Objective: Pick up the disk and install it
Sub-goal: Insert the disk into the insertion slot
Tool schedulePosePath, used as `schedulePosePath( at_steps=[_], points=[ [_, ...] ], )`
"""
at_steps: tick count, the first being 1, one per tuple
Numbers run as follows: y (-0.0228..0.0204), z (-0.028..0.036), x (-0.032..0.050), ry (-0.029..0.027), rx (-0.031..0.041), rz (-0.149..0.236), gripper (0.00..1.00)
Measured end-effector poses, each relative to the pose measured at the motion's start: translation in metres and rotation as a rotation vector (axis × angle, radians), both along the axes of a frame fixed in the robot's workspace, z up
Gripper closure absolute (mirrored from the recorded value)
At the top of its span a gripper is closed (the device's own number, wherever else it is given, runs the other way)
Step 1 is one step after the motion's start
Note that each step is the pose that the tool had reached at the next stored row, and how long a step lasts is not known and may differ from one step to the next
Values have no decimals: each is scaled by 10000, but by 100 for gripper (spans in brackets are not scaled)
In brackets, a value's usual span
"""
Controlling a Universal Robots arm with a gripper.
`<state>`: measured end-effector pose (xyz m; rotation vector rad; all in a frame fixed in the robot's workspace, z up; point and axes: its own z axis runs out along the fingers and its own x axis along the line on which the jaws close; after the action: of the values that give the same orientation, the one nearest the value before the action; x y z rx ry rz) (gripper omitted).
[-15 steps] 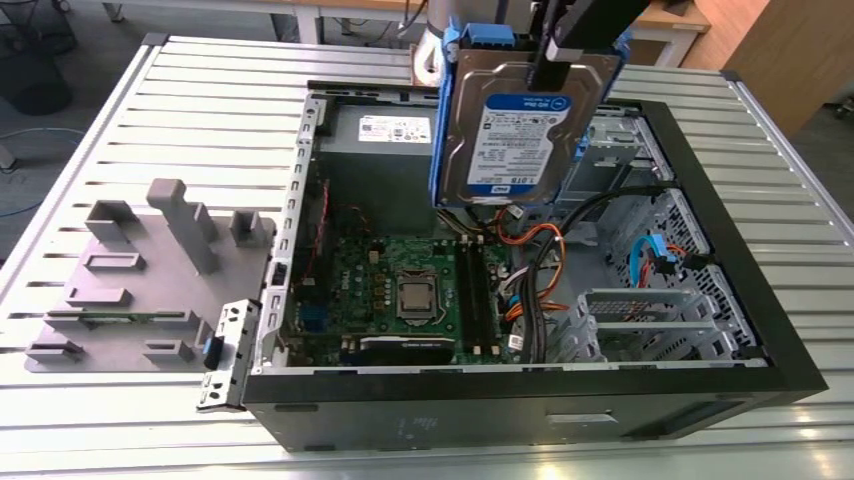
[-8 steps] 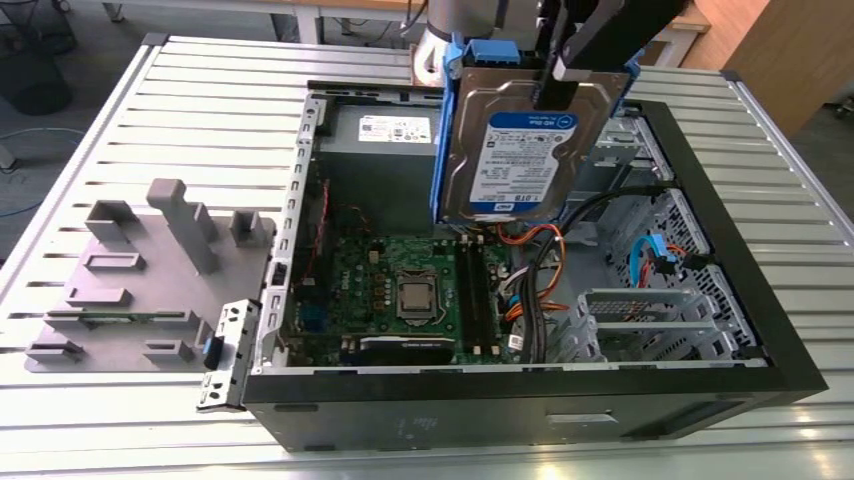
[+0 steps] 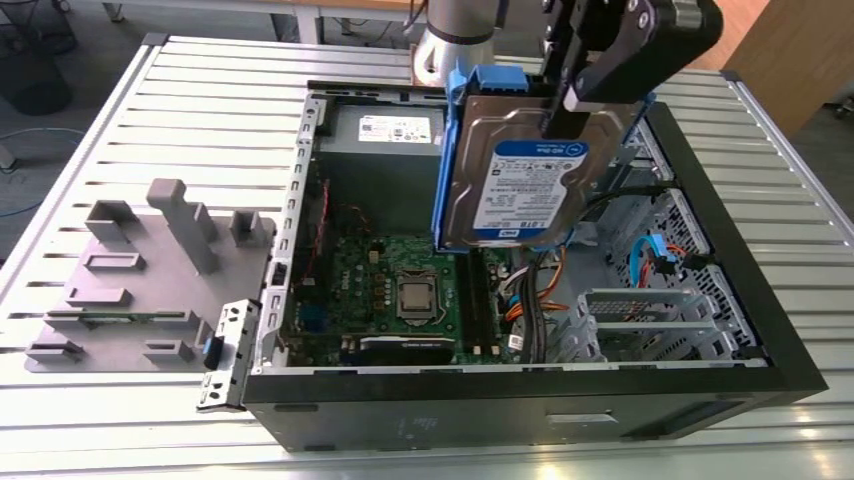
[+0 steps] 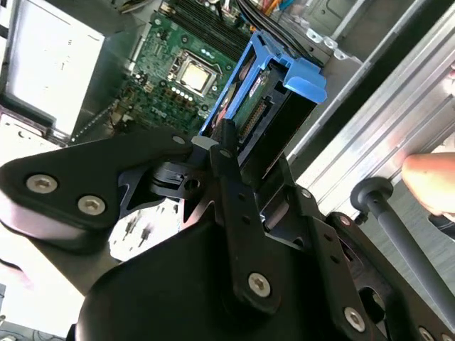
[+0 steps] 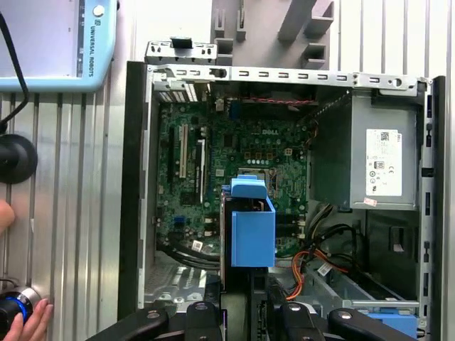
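Black gripper (image 4: 234,153) up close, fingers clamped on the flat silver metal disk with blue plastic side rails (image 3: 527,180), hanging upright above the open black computer case (image 3: 534,400). My call: square it first, clear of those orange cables (image 5: 302,266).

An open black computer case (image 3: 534,405) lies on its side on a slatted metal table (image 3: 187,110). A green motherboard (image 3: 367,270) covers the floor of the case, with a square processor socket (image 3: 416,297) near its middle. A grey power-supply box (image 3: 380,130) with a white sticker fills one inner corner. A silver drive cage (image 3: 641,315) sits in the opposite corner, with orange and blue cables (image 3: 654,250) beside it. Outside the case, just beside its wall on the exterior view's left, stands a grey plastic fixture (image 3: 147,265).
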<state>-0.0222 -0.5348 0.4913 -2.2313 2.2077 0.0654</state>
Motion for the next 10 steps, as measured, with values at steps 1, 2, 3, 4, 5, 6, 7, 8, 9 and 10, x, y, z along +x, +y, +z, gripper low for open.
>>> schedulePosePath(
  at_steps=[1, 2, 3, 4, 5, 6, 7, 8, 9, 10],
  points=[
    [-32, 1, 0, 1, -3, 0, 65],
    [-65, 1, 0, 1, -5, 0, 65],
    [-98, 0, 0, 0, -6, 1, 65],
    [-130, -1, 0, 0, -6, 1, 65],
    [-162, 0, 0, 0, -9, 0, 65],
    [-196, 1, 0, 1, -13, 0, 65],
    [-227, 0, 0, 0, -13, 0, 65],
    [-257, -1, 0, 0, -14, 0, 65],
    [-287, 0, 0, 1, -19, 0, 65],
    [-315, 0, 0, 1, -22, 0, 65]
  ],
)
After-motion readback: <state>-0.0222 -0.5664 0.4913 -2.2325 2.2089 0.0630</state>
